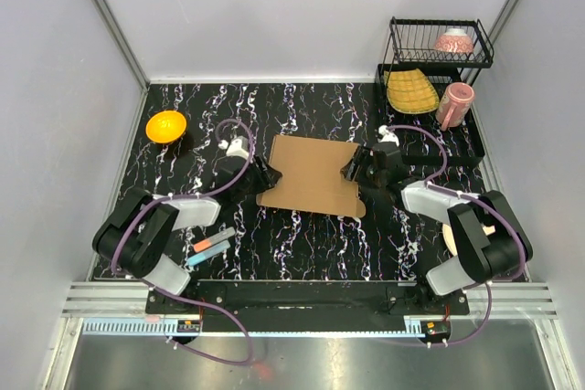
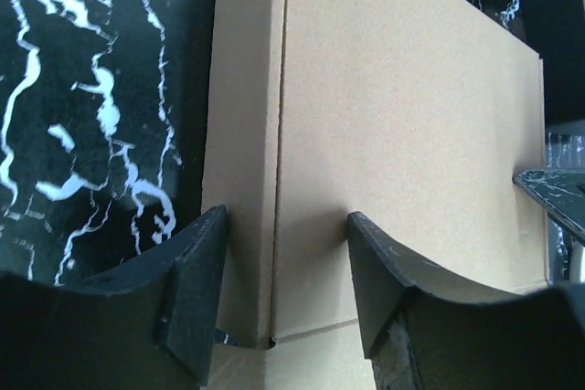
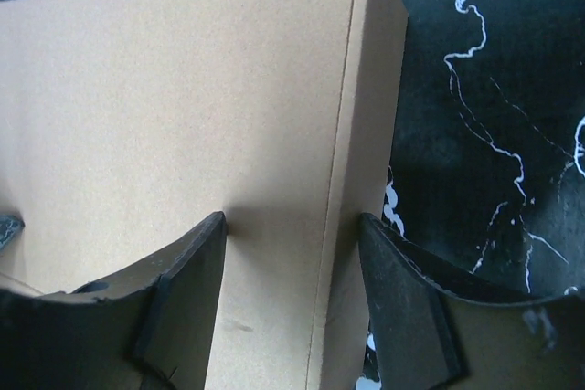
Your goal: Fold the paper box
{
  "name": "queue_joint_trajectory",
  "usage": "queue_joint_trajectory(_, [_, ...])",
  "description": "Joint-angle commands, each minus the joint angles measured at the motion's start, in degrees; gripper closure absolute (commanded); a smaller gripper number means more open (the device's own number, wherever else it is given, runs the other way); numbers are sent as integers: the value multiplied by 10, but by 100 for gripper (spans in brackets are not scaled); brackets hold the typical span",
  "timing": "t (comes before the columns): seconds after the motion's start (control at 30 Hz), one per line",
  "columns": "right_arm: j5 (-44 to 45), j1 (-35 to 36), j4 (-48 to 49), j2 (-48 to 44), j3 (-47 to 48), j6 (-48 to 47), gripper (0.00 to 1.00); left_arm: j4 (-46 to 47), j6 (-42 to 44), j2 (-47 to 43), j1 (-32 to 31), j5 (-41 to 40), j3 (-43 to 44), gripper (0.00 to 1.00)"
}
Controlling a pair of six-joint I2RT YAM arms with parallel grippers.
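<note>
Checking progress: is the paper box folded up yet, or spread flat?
Mostly folded up: the paper box has its side walls standing and its lid down over them, the front flap still sticking out.

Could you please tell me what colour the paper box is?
Plain brown, unprinted; the paper box shows best in the top external view.

I count: one paper box; left gripper and right gripper, so two grippers of mine; one orange bowl; orange marker and blue marker, so two markers; one dish rack; one pink bowl; one pink mug; one yellow plate.
</note>
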Motion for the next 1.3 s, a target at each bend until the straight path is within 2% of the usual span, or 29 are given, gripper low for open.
queue_joint_trajectory(0.0, [-59, 10, 1, 39, -13, -16, 37, 4, -58, -22, -11, 4, -69, 50])
queue_joint_trajectory(0.13, [-51, 10, -7, 44, -14, -28, 35, -18, -55, -56, -10, -55, -94, 52])
queue_joint_trajectory(0.17, [-50, 10, -10, 41, -16, -28, 34, -27, -55, -73, -9, -69, -88, 48])
queue_joint_trajectory(0.2, [-46, 9, -10, 37, -16, -26, 33, -47, -55, -81, -5, -73, -84, 37])
queue_joint_trajectory(0.3, [-31, 10, -18, -2, -20, -9, 27, -103, -47, -117, 6, -87, -50, 20])
queue_joint_trajectory(0.37, [-14, 10, -31, -34, -18, -3, 25, -126, -38, -139, 16, -97, -28, 16])
queue_joint_trajectory(0.53, [-24, 7, -30, -60, -21, 5, 24, -90, -25, -131, 39, -79, -25, 10])
queue_joint_trajectory(0.6, [-44, 7, -20, -54, -27, 5, 26, -32, -30, -113, 45, -45, -32, 10])
queue_joint_trajectory(0.83, [-66, 6, 39, -23, -73, -8, 30, 141, -66, -11, 46, 59, -63, 16])
queue_joint_trajectory(0.97, [-72, 6, 53, -5, -79, -12, 32, 190, -81, 34, 46, 88, -70, 30])
queue_joint_trajectory(1.1, [-70, 5, 56, -8, -87, -11, 34, 234, -97, 34, 46, 77, -106, 52])
queue_joint_trajectory(1.2, [-68, 5, 54, -17, -92, -11, 35, 227, -93, 19, 46, 60, -121, 58])
queue_joint_trajectory(1.27, [-67, 5, 48, -28, -92, -8, 34, 203, -89, -4, 46, 47, -121, 59])
